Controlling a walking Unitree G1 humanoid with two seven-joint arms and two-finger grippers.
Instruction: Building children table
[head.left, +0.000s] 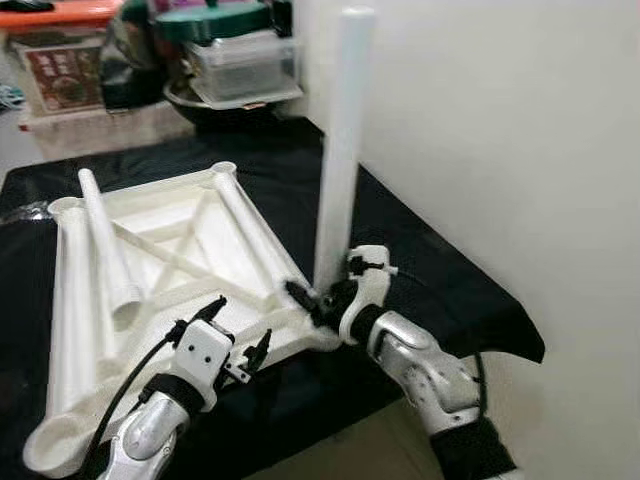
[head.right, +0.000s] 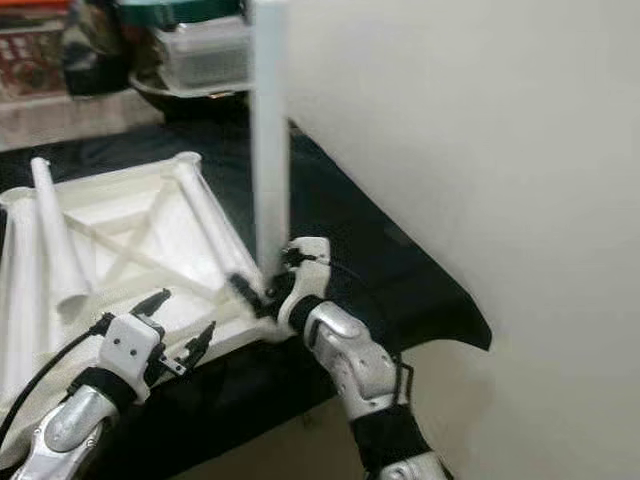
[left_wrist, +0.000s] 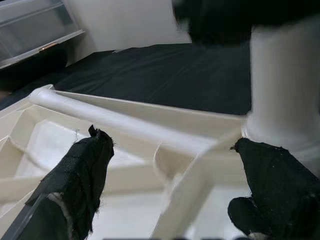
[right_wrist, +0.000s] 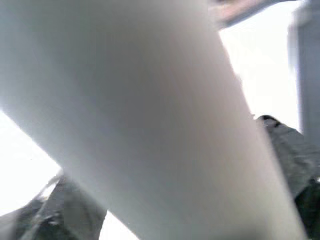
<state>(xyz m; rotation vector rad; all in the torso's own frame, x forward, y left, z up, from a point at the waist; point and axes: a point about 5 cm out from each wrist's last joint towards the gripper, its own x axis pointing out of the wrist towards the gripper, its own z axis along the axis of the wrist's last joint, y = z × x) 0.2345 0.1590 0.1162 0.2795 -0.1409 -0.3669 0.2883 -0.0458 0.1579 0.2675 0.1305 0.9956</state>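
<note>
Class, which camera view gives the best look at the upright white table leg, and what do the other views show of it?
The left eye view: the upright table leg shows from top to base, where the right gripper holds it at the tabletop corner. The right eye view crops its top. The left wrist view shows its base; the right wrist view, a blurred close-up.

Two silver arms with black fingers, seen from the head camera.
Left gripper (head.left: 238, 336): white boxy wrist block with small dark screw holes, long thin black fingers (head.left: 208, 309), black cable looping back along a silver forearm with a black band. Right gripper (head.left: 315, 298): white rounded wrist housing, black clips and thin cable, black collar, ribbed glossy silver forearm, black cuff lower down. Left wrist view: fuzzy black finger pads (left_wrist: 80, 175).
</note>
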